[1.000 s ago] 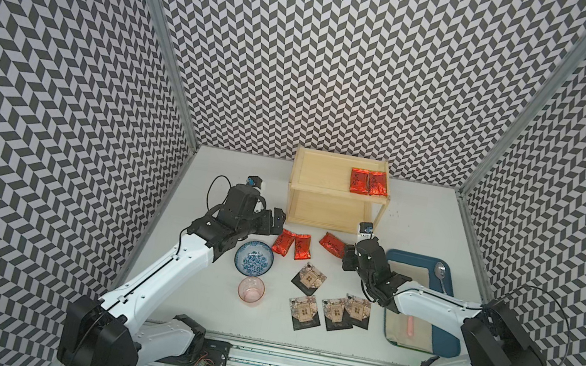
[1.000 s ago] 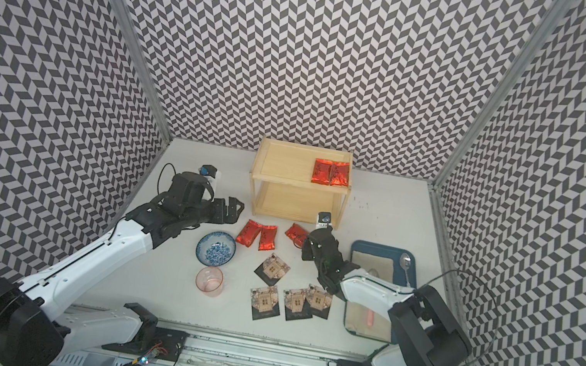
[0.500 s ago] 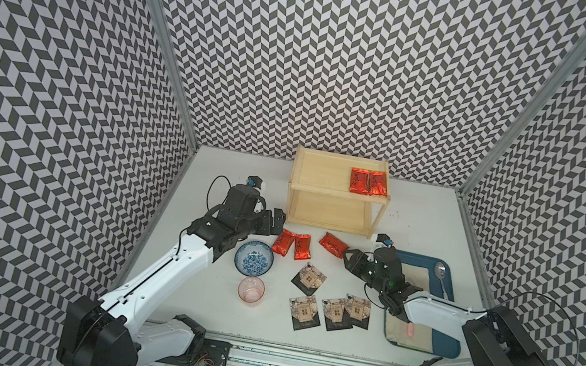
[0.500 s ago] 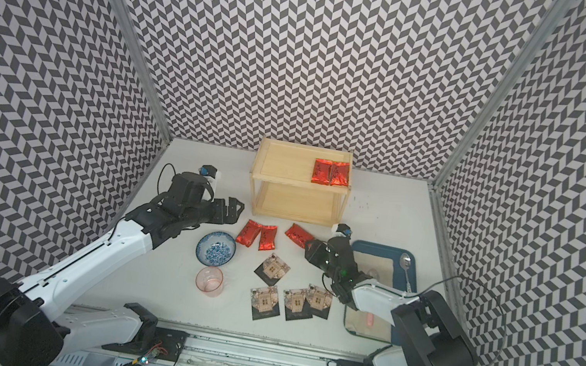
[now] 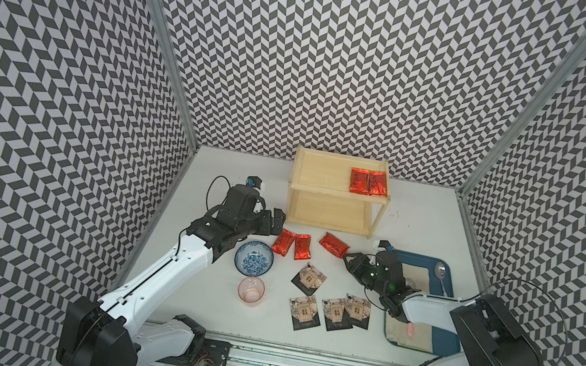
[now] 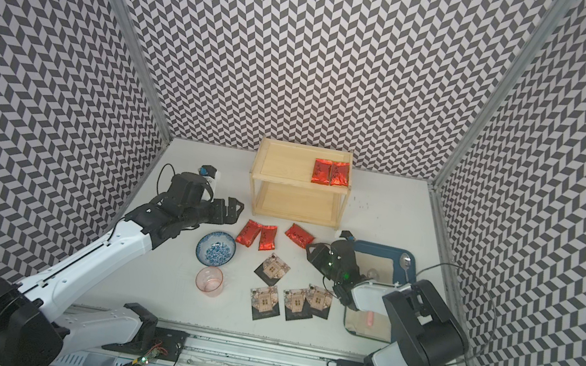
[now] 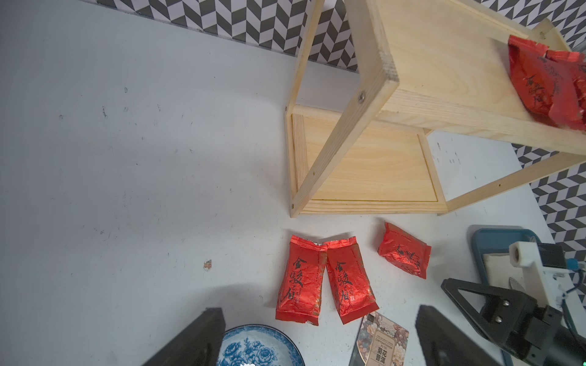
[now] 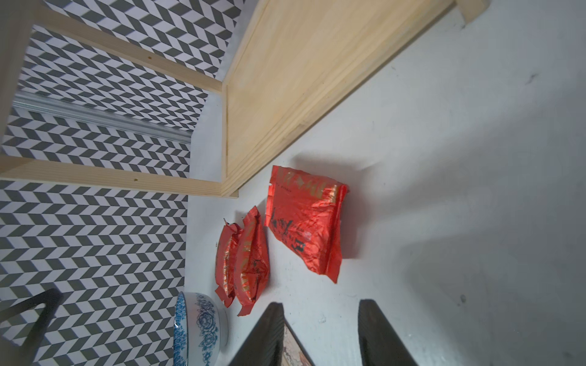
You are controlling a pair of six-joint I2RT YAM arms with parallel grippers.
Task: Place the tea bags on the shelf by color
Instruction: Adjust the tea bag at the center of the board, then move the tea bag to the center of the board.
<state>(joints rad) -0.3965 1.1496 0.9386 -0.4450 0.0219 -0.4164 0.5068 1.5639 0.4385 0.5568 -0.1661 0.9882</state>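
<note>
Right gripper (image 5: 349, 262), as seen in both top views, has been drawn back from the front right post of the shelf (image 5: 338, 194) and swung round. Its partly spread, empty jaws are now pointed at the lone red packet (image 5: 333, 243), close to it but not touching. No packet has been shifted. Two red packets (image 5: 367, 182) are found at the right end of the top tier, and a pair of red packets (image 5: 290, 244) lies on the table in front of the shelf. Four black packets (image 5: 335, 313) are left nearer the front edge, and the lower tier is bare. The left gripper (image 5: 277, 223) has been kept where it was, spread wide, near the pair and the blue bowl (image 5: 253, 259).

In the left wrist view, its fingers (image 7: 199, 339) are seen far apart with nothing held, and the pair lies just ahead of them.

In the right wrist view, the fingers (image 8: 269, 332) are seen apart with nothing pinched. The lone red packet lies flat ahead of them, beside the edge of the lower board, and a corner of a black packet shows beneath them.

The change is judged to be an approach: a third red packet is being lined up for the top tier, and seven packets remain to be placed.
</note>
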